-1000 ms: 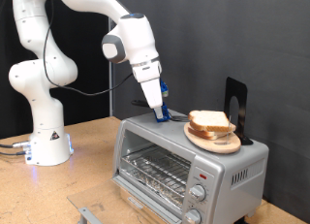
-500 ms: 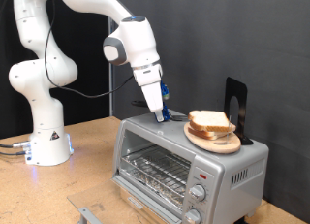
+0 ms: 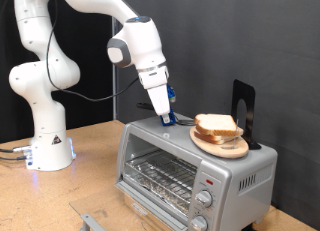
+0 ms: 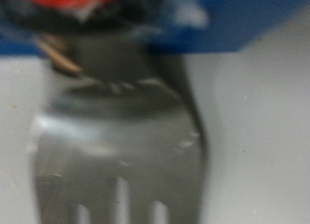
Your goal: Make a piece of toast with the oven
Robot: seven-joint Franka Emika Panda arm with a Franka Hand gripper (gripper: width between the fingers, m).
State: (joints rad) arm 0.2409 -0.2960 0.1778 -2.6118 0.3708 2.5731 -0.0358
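Nearest the camera sits the oven (image 3: 195, 171) on the wooden bench (image 3: 90, 186), glass door down, wire rack bare inside. On its roof, toward the exterior view's right, a round wooden plate (image 3: 222, 145) carries stacked slices of bread (image 3: 217, 125); a single piece of toast apart from that stack isn't visible. Just to the stack's left, the pincer (image 3: 167, 118) stands low over the oven's top, fingers pointing down beside something blue. The wrist view is a blur of grey metal, so whether the pincer is spread or pressed together, I cannot tell. Behind, the black bracket (image 3: 243, 111).
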